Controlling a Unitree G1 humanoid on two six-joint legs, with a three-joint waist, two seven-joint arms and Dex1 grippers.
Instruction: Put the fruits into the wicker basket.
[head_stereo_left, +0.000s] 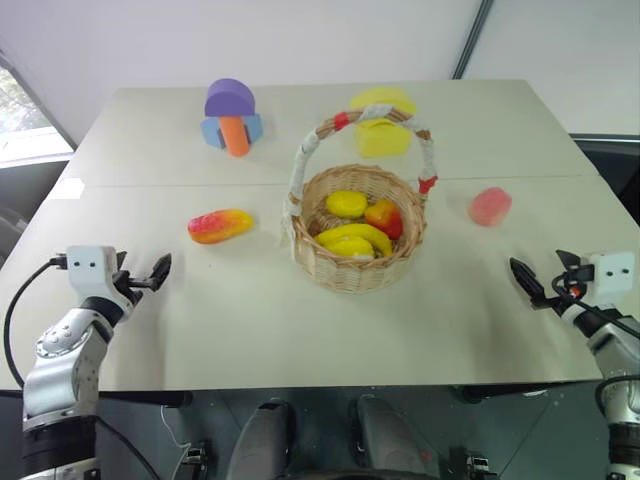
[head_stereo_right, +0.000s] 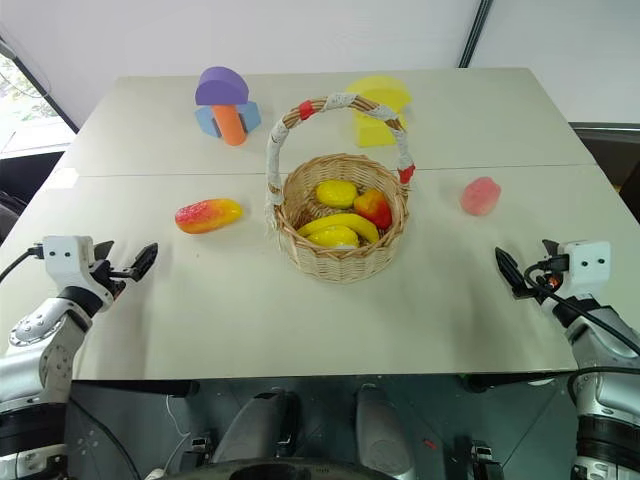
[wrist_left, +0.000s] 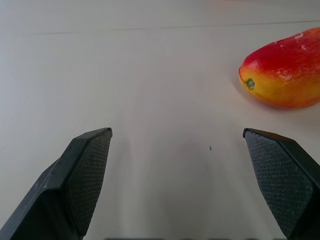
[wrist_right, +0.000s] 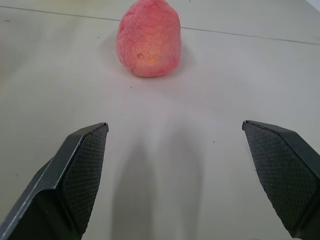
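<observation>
A red-orange-yellow mango-like fruit (head_stereo_left: 220, 225) lies on the pale table left of the wicker basket (head_stereo_left: 318, 263); the left wrist view shows it (wrist_left: 282, 70) ahead and off to one side. A pink peach-like fruit (head_stereo_left: 490, 206) rests right of the basket, straight ahead in the right wrist view (wrist_right: 148, 38). The basket, with its arched white-and-red handle, holds several toy fruits. My left gripper (head_stereo_left: 158, 273) hovers open and empty near the table's front left. At the front right, my right gripper (head_stereo_left: 524, 281) is open and empty too.
Purple, blue and orange foam blocks (head_stereo_left: 232, 117) stand at the back left. Yellow foam blocks (head_stereo_left: 381, 122) sit behind the basket. The table (head_stereo_left: 250, 330) has bare surface along its front between the two arms.
</observation>
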